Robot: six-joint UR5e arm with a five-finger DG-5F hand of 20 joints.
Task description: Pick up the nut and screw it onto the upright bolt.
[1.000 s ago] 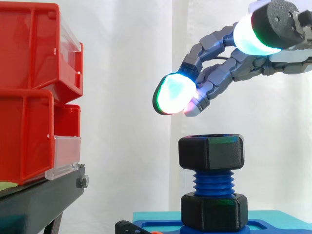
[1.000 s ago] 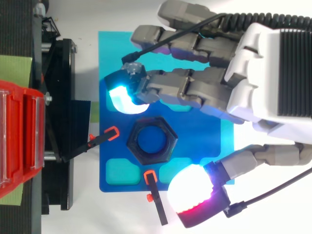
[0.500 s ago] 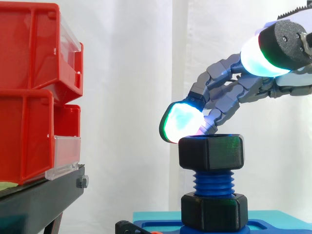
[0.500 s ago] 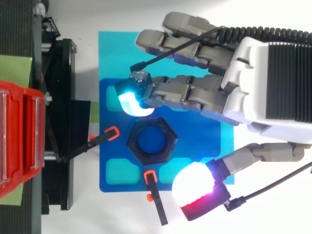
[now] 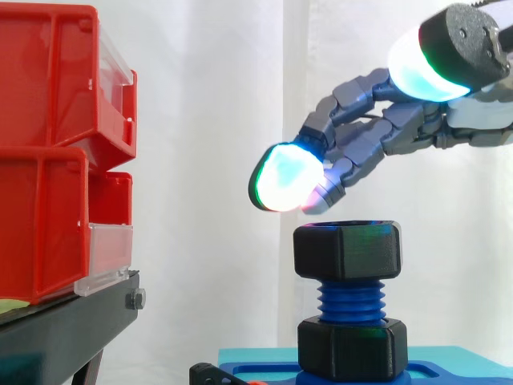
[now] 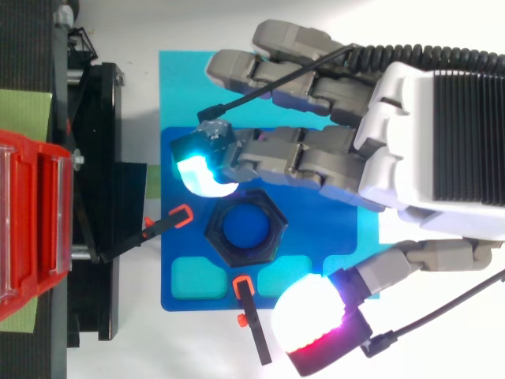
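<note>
A black hex nut (image 5: 346,250) sits at the top of the upright blue threaded bolt (image 5: 350,302), above a second black nut (image 5: 353,348) at the bolt's foot. From above the top nut (image 6: 245,227) shows the blue bolt end in its hole. My hand (image 6: 426,146) hovers over the nut with fingers spread and relaxed. One glowing fingertip (image 5: 280,178) hangs just above and left of the nut, clear of it. The thumb's pad (image 6: 313,317) stands apart on the other side. Nothing is held.
The bolt stands on a blue base plate (image 6: 185,272) over a cyan mat (image 6: 177,79). Red bins (image 5: 56,152) sit on a black stand (image 5: 72,321) at the left. Two small orange-tipped black clamps (image 6: 170,223) lie beside the nut.
The hand dipped until its fingertip touched the nut's top edge half a second ago, then rose again and shifted slightly left. The nut stays at the same height.
</note>
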